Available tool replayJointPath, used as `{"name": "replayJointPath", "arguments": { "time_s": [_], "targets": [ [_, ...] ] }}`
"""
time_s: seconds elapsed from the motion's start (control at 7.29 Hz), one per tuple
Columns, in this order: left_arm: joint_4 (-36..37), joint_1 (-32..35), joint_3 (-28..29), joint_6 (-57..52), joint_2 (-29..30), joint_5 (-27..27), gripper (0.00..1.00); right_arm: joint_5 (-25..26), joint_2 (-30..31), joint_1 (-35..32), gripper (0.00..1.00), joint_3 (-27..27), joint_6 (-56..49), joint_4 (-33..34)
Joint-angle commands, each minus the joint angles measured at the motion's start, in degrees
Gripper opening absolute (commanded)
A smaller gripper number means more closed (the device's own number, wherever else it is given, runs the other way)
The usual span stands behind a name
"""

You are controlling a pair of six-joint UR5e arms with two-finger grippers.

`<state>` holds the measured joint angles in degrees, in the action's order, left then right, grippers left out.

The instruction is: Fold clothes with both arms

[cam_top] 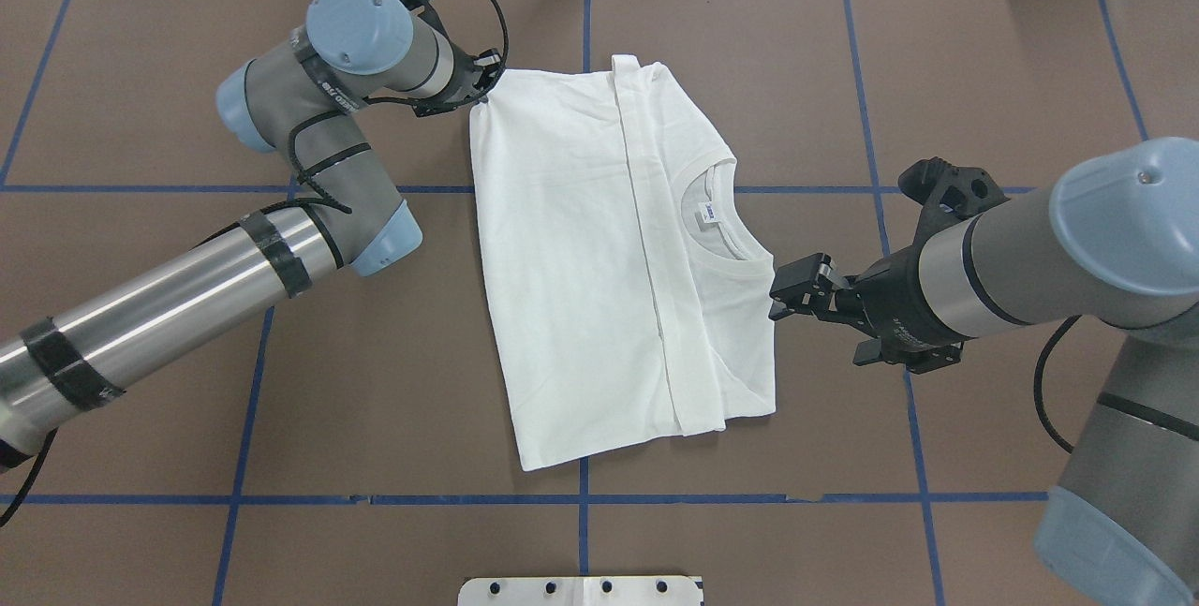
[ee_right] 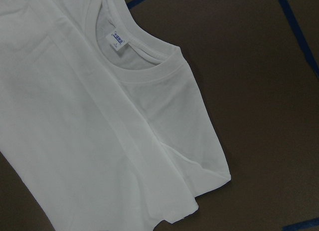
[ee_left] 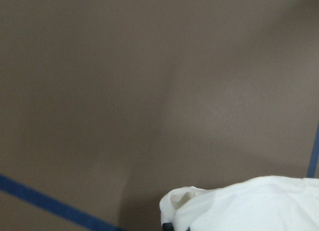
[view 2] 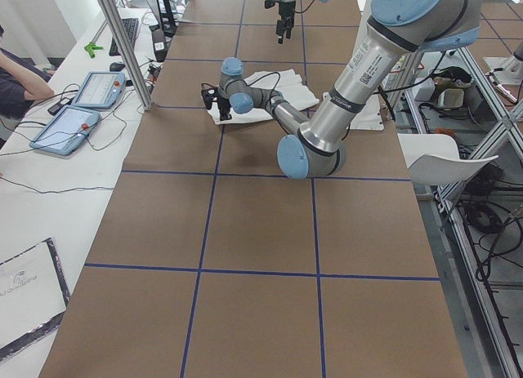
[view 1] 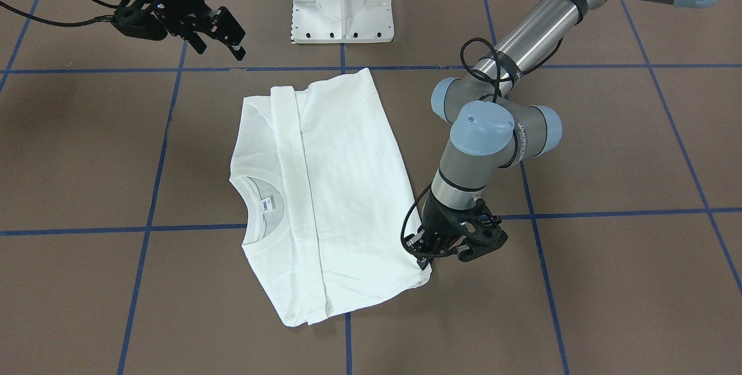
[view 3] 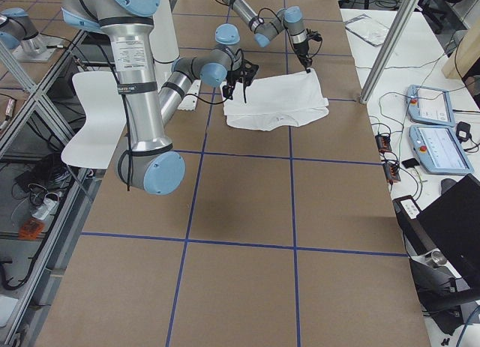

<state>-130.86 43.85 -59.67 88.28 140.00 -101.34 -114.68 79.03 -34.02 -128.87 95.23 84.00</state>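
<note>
The white T-shirt [cam_top: 581, 241] lies flat on the brown table, partly folded lengthwise, with a folded strip down its middle. Its collar and blue-printed neck label [cam_top: 710, 211] face up; no black text shows. My left gripper [cam_top: 485, 86] is low at the shirt's far corner on my left side, also seen in the front view [view 1: 425, 260]. It looks shut on that corner, and cloth [ee_left: 249, 206] bunches at the fingertips in the left wrist view. My right gripper [cam_top: 782, 297] hovers open above the shirt's edge by the collar and holds nothing. The right wrist view looks down on the shirt [ee_right: 99, 116].
The white pedestal base [view 1: 342, 4] stands at the table's near edge. Blue tape lines [cam_top: 581, 499] cross the brown table. Beyond the far edge are tablets [view 2: 94, 88], cables and an operator's arm. Metal frame posts [view 3: 390, 40] stand at that edge.
</note>
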Motion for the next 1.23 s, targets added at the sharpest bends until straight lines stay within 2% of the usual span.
{"name": "replayJointPath", "arguments": {
  "time_s": [0.0,0.14,0.27,0.41,0.69,0.82,1.1],
  "targets": [
    [-5.6,0.0,7.4,0.0,4.8,2.5,0.00,0.2,0.0,0.1,1.00,0.5,0.0,-0.8],
    [-6.3,0.0,8.3,0.0,4.8,3.7,0.00,0.3,0.0,0.1,1.00,0.5,0.0,-0.8],
    [-7.0,0.0,8.7,-0.7,4.7,5.3,0.82,1.5,-0.7,0.3,1.00,0.8,-0.3,-0.8],
    [-7.0,0.5,8.8,-5.2,4.4,6.0,1.00,3.0,-3.1,0.4,1.00,2.9,-0.5,-0.8],
    [-6.4,3.9,8.5,-10.6,4.2,4.2,1.00,4.5,-7.1,0.9,1.00,5.7,-2.6,-0.6],
    [-6.3,5.2,5.8,-11.4,0.9,0.3,1.00,4.9,-8.6,1.0,1.00,7.1,-6.9,-0.4],
    [-6.2,5.6,-5.5,-12.7,-9.3,-5.6,1.00,8.1,-11.4,1.8,1.00,11.2,-15.0,0.2]
  ]
}}
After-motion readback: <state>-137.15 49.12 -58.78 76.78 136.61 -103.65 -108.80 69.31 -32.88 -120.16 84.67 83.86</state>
